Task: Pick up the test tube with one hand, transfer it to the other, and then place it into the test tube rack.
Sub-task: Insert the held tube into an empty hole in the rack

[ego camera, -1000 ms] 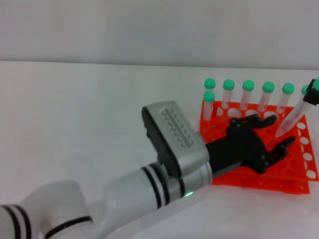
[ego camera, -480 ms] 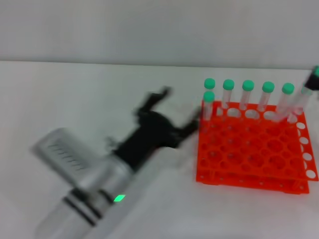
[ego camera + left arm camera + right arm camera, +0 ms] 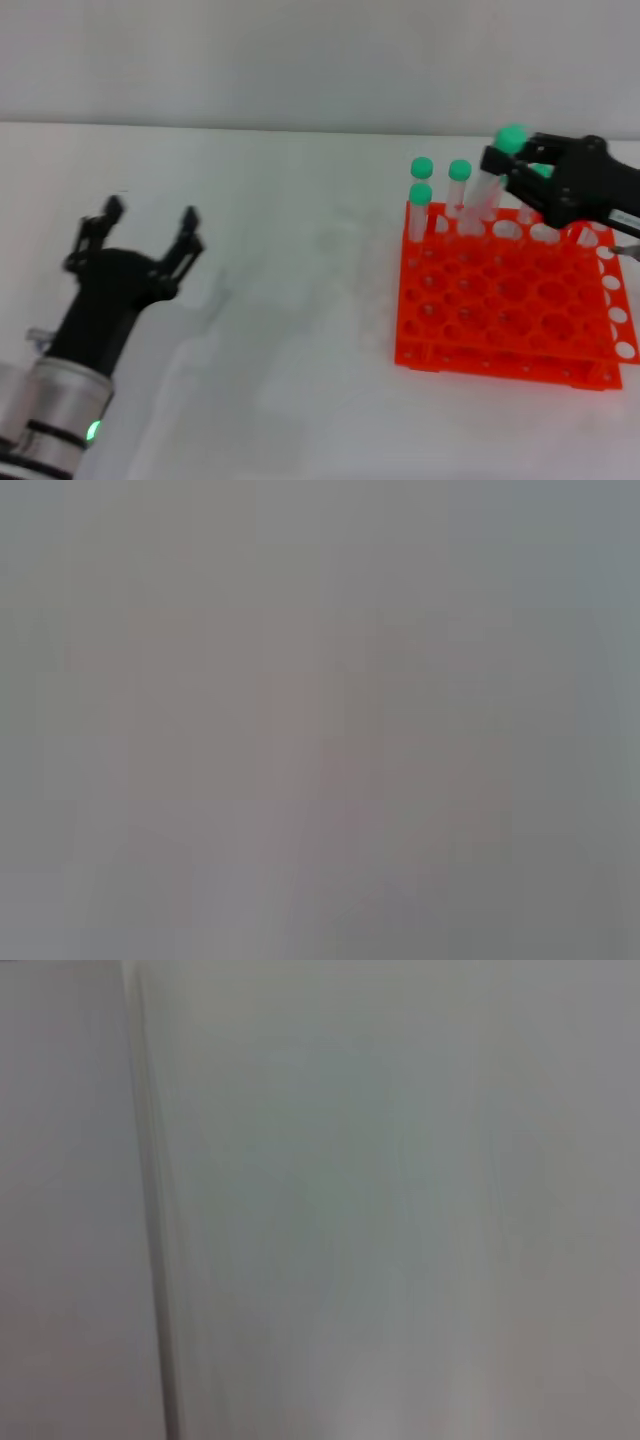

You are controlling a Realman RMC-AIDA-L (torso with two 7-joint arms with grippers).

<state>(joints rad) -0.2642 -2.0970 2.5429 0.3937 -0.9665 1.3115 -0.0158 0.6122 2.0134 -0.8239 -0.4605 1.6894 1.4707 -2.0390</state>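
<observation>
My right gripper [image 3: 520, 170] pinched the test tube [image 3: 492, 182] above the test tube rack [image 3: 505, 300]; left gripper [image 3: 135, 232] spread, well apart over the tabletop [image 3: 280, 230]

Left black claw gripper [image 3: 137, 238] on silver-white arm sits at 8 o'clock, fingers splayed, empty. Right bulky black gripper [image 3: 515, 165] at 2 o'clock, clamped closed.

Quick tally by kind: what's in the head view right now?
Test tube in right tool: 1
Other green-capped tubes showing: 4, more possibly hidden
Orange rack: 1
Tools: 2, counting left tool
Total: 8
</observation>
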